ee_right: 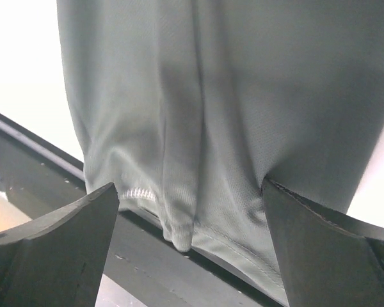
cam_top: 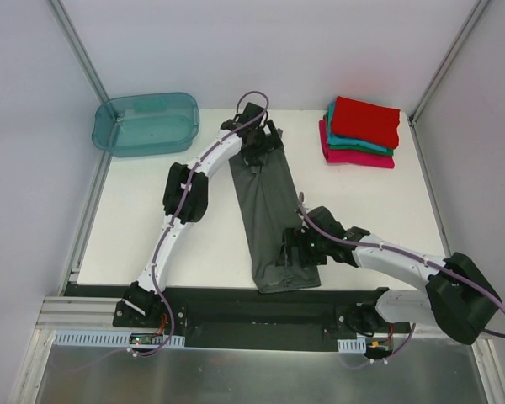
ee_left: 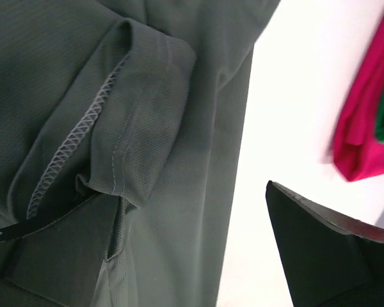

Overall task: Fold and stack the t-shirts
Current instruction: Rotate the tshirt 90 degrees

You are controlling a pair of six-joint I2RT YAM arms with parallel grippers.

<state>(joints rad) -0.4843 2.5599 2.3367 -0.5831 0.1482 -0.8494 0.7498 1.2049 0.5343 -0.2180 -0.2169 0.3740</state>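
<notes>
1. The translucent teal tub [cam_top: 189, 126] sits at the far left corner of the table [cam_top: 151, 244]; only its own floor shows inside it.
2. The dark grey t-shirt [cam_top: 268, 210] lies folded into a long strip, running diagonally from far centre to the near edge, where its hem hangs just over the rim.
3. At the far right corner four folded t-shirts are stacked: red [cam_top: 366, 119] on top, teal [cam_top: 357, 145] and green in the middle and magenta-pink [cam_top: 358, 158] at the bottom.
4. The left gripper [cam_top: 257, 143] is over the strip's far end with its jaws spread wide and gripping nothing; one finger [ee_left: 320, 249] is over bare table beside the cloth.
5. The right gripper [ee_right: 189, 187] straddles the near hem, fingers wide apart and nothing pinched.
</notes>
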